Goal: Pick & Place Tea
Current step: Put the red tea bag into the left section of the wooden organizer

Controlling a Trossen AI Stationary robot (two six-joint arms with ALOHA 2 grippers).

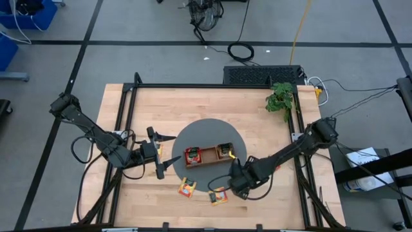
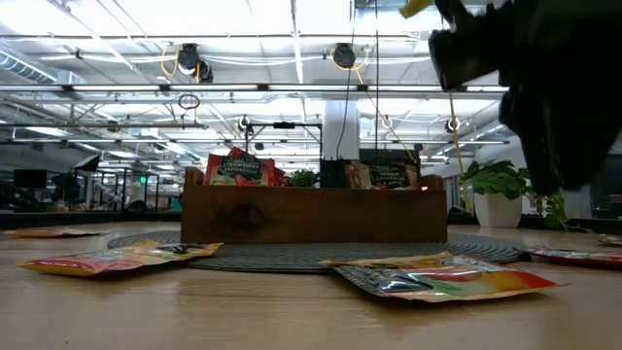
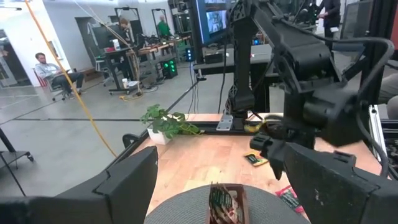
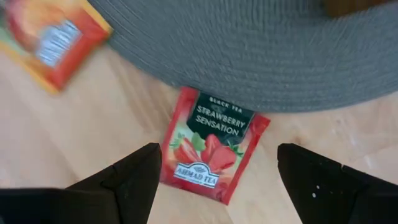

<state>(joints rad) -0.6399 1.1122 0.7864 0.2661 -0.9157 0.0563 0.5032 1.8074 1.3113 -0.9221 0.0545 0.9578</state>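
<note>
Right now the right gripper (image 4: 214, 177) hangs with fingers spread wide over a red strawberry tea packet (image 4: 213, 153) lying flat on the wood at the grey mat's (image 4: 261, 56) edge, so it should drop straight, centred, and pinch one thin edge, while the left gripper (image 1: 157, 153) waits open beside the mat

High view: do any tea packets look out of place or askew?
Yes. Several tea packets lie loose and askew on the bare wood, outside the wooden tray. The open right gripper hovers over the strawberry one, which touches the grey mat. The left gripper waits, open.
</note>
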